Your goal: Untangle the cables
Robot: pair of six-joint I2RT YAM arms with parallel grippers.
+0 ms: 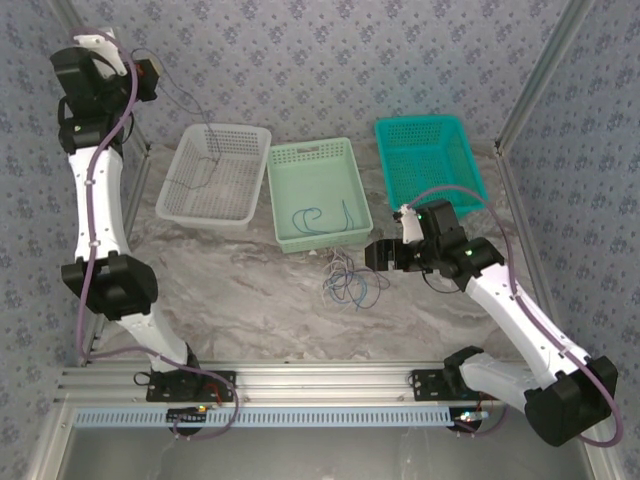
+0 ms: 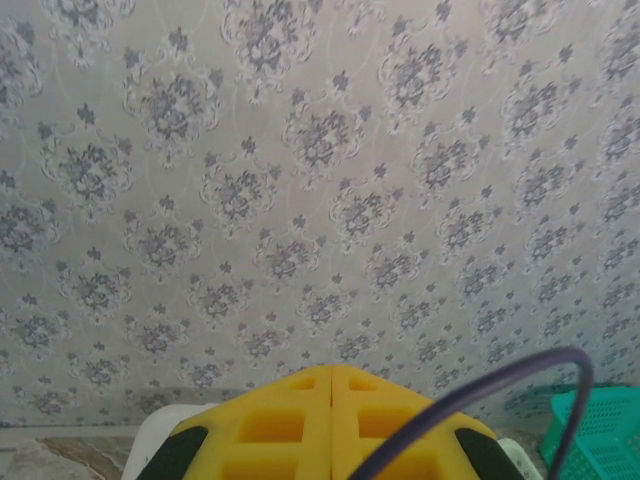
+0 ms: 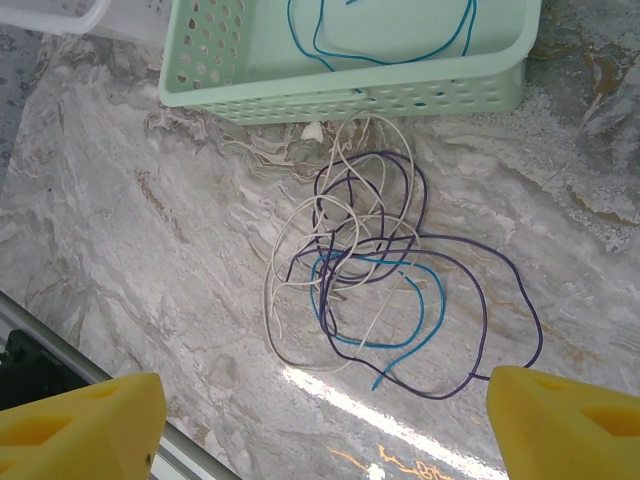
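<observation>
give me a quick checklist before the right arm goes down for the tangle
1. Right gripper open: ok, fingers wide apart above the tangle.
2. Tangle reachable on the table: ok, it lies just outside the light green basket.
3. One strand free to pinch alone: not ok at the middle, where the white cable, purple cable and blue cable cross; the purple outer loop looks free.
4. Left gripper out of the way: ok, raised far left, shut on a dark wire running down to the white basket.
5. White end touching the basket wall: cannot tell.
</observation>
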